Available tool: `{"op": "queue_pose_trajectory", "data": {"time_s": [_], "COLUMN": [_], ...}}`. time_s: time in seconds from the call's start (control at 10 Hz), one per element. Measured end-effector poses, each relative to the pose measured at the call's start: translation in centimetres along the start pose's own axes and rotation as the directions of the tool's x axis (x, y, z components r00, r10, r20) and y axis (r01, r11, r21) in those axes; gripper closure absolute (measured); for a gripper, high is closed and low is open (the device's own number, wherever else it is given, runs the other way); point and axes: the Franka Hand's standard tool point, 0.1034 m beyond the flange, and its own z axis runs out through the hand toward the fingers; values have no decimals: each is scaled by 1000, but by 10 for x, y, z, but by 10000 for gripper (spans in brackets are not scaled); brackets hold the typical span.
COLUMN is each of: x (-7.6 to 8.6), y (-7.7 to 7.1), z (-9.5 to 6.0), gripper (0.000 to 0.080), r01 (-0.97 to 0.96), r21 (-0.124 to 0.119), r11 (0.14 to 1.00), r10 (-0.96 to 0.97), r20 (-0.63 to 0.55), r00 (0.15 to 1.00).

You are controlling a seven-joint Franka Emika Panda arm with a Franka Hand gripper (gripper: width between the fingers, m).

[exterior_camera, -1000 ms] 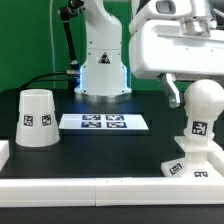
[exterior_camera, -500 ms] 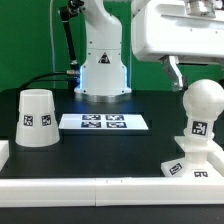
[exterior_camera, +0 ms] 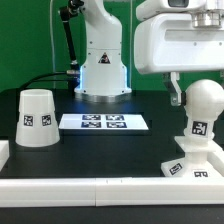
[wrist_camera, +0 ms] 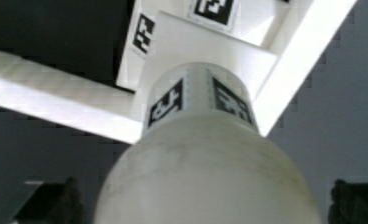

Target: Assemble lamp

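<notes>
The white bulb [exterior_camera: 203, 105] stands upright on the low square base [exterior_camera: 190, 168] at the exterior view's right. My gripper [exterior_camera: 190, 88] hangs open over the bulb's round head, with one dark finger [exterior_camera: 173, 92] showing beside it. In the wrist view the bulb [wrist_camera: 207, 150] fills the middle, and my gripper [wrist_camera: 199, 205] has a dark fingertip [wrist_camera: 53, 200] on each side of it, apart from it. The tagged base [wrist_camera: 252, 25] lies beyond. The cone shade [exterior_camera: 37, 117] stands alone at the exterior view's left.
The marker board [exterior_camera: 103, 122] lies flat at mid-table between shade and bulb. The arm's white pedestal [exterior_camera: 103, 60] stands behind it. A white wall [exterior_camera: 100, 185] runs along the front edge, with the base against it.
The gripper has stayed open around the bulb's head. Bulb, base and shade have not moved.
</notes>
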Motion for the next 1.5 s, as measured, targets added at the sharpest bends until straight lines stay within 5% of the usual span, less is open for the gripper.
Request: {"op": "queue_pose_trajectory", "data": {"time_s": [0.3,1.0,1.1,1.5], "x": [2,9,9,9], "y": [-1,11,11,11], "z": [-1,-2,-2,-2], "gripper": [100,100,228,223], "r01": [7,17,17,-22], "r21": [47,43,43,38], "r11": [999,999,999,999], "r10": [-15,-23,-23,16], "r20": [165,142,143,144], "r00": [986,990,990,990]}}
